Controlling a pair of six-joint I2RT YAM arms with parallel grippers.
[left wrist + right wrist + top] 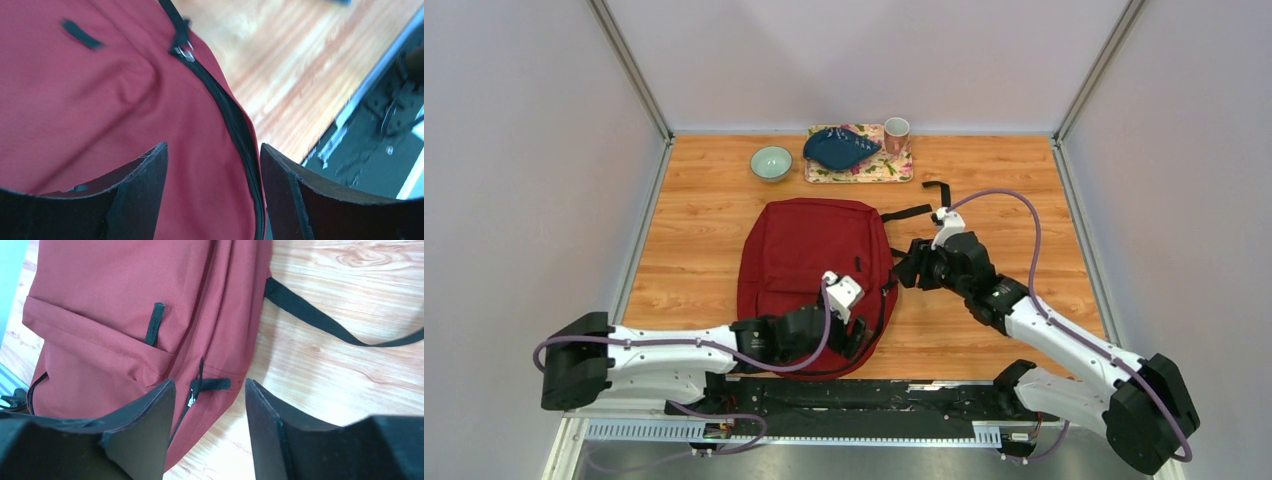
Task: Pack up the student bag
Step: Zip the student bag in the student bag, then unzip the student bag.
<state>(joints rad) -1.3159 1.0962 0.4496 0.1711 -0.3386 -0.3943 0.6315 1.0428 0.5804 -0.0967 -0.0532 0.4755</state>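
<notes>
dark red student bag (809, 250) with black straps (310, 315) — floral tray (890, 169), pale green bowl (771, 162).

Wood table (694, 230) w/ red student bag (809, 250), green bowl (771, 162), floral tray (874, 171) on it.

Bright even overhead light, soft shadows, left wrist view motion-blurred

In the top view, the near end of the student bag (809, 250) is hidden by the left arm (674, 350). The left wrist view is blurred. The black strap (320, 320) is cut off at the right wrist view's right edge.
</notes>
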